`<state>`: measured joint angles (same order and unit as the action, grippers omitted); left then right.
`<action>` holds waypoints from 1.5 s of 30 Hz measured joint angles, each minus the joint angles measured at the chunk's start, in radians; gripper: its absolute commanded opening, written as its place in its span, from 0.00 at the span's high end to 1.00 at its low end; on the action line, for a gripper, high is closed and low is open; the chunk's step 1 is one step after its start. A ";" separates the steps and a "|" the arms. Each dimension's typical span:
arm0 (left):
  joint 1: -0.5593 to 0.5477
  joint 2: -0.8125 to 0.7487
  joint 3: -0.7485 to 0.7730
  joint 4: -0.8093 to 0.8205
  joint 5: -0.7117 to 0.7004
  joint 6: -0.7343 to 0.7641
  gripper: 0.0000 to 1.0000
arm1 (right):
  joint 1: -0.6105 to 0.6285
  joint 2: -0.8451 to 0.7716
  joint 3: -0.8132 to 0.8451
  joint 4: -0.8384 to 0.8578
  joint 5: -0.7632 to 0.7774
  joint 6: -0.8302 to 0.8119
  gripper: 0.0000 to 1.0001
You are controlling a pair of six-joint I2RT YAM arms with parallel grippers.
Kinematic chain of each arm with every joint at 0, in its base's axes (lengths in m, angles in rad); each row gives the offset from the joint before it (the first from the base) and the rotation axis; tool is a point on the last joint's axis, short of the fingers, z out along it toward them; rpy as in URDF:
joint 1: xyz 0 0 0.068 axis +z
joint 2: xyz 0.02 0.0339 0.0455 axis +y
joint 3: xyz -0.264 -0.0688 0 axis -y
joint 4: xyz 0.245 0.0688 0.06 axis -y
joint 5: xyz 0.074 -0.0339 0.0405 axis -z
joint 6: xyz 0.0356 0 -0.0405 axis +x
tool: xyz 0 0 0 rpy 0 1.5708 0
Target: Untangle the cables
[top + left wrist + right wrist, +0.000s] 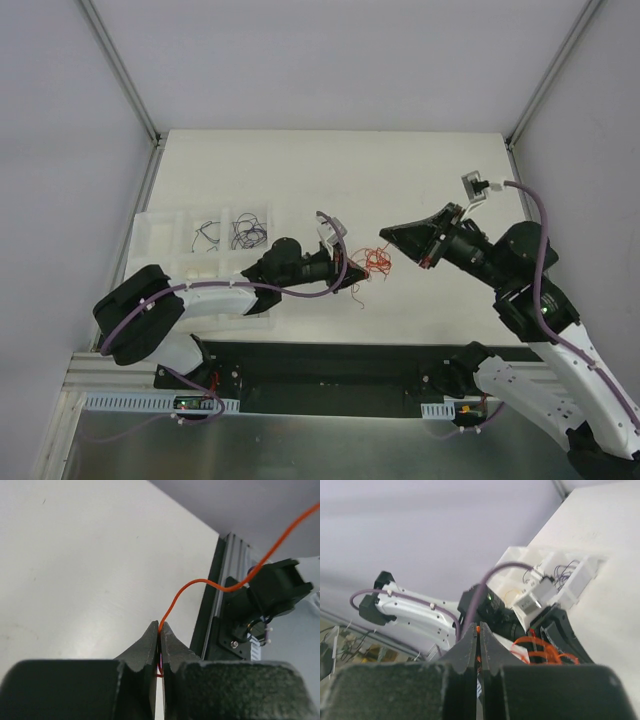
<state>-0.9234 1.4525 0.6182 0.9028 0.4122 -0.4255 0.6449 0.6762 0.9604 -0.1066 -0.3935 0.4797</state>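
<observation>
Cables (372, 264): small orange-red knot mid-counter (330, 170), between the two arms' tips. Left fingers (156, 637) pinched tight on one orange strand (200, 581), which rises from the tips and curves away in a long bow. Right fingers (472, 642) closed too, a bit of orange from the knot caught at the tips and orange curls just beyond. White tray (150, 232) at left, with loose black wires (245, 233) in its far compartments.

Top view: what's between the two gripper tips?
Only the tangle of orange cables fills the gap from left gripper to right gripper, seen in the top view.
</observation>
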 measured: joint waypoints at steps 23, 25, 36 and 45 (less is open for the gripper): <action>0.001 -0.037 -0.160 -0.381 -0.508 -0.080 1.00 | 0.000 0.172 0.879 -0.312 0.519 -0.517 1.00; 0.001 -0.037 -0.160 -0.398 -0.529 -0.085 1.00 | 0.000 0.201 0.940 -0.318 0.537 -0.549 1.00; 0.001 -0.035 -0.158 -0.520 -0.589 -0.105 1.00 | 0.000 0.495 1.318 -0.280 0.571 -0.705 1.00; 0.001 -0.101 -0.100 -0.665 -0.595 -0.060 1.00 | 0.000 0.442 0.924 -0.162 0.695 -0.821 1.00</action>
<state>-0.9222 1.3518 0.5182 0.2379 -0.1825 -0.4858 0.6449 1.1183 1.8843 -0.2684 0.3012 -0.3408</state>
